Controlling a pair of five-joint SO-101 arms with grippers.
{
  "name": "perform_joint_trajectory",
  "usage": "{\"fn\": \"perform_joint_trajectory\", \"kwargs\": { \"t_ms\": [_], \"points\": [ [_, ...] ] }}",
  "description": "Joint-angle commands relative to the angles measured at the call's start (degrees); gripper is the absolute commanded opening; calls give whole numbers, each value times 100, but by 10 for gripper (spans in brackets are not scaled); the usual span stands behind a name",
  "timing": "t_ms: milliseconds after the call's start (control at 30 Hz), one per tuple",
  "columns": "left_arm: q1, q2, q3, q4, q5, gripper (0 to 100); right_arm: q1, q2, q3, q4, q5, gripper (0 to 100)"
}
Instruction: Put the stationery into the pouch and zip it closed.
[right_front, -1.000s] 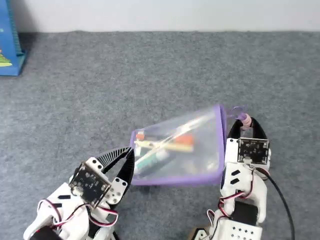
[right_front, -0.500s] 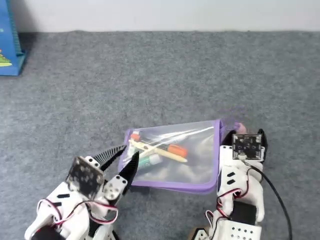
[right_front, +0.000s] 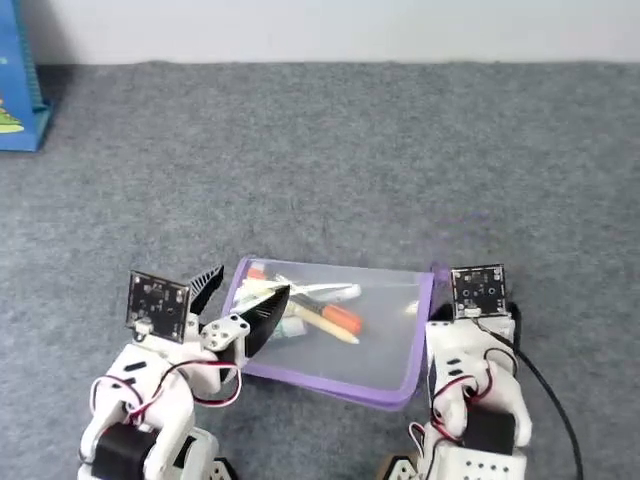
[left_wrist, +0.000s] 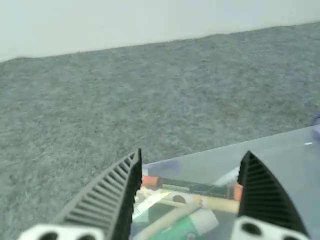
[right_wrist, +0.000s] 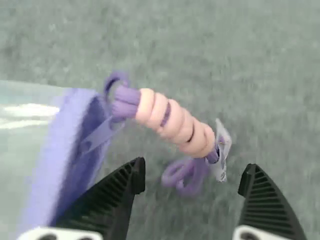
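The clear pouch with purple edging lies flat on the grey mat between the two arms. Inside it are pens and other stationery, among them an orange marker. My left gripper stands open at the pouch's left end, one finger over its corner. In the left wrist view the left gripper frames the pouch and the stationery. My right gripper is open just short of the pink beaded zipper pull, which hangs from the purple edge.
A blue box stands at the far left, against the white wall. The grey mat stretches open beyond the pouch. The right arm's body sits close beside the pouch's right edge.
The pouch has gone from lifted and tilted to lying flat, nearer the arms. Both grippers have opened; the right one let go of the zipper pull.
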Motion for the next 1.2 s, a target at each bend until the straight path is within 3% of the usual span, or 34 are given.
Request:
{"fn": "perform_joint_trajectory", "kwargs": {
  "t_ms": [0,267,700,800,967,1067,1167],
  "points": [
    [-53,-26,4,-132,62,300,-57,-48,-826,708,-422,299],
    [-554,-26,637,-88,35,300,84,-40,-809,1174,-176,299],
    [-897,-35,1631,-88,26,277,347,-48,255,708,-246,298],
    [-897,-35,1719,-88,26,175,347,-48,229,708,-563,237],
    [-897,-35,1701,-97,26,9,347,-48,53,708,-703,0],
    [-897,-35,1701,-97,26,13,347,-48,53,725,-703,49],
    [-897,-35,1727,-70,26,13,347,-48,62,734,-703,4]
  ]
}}
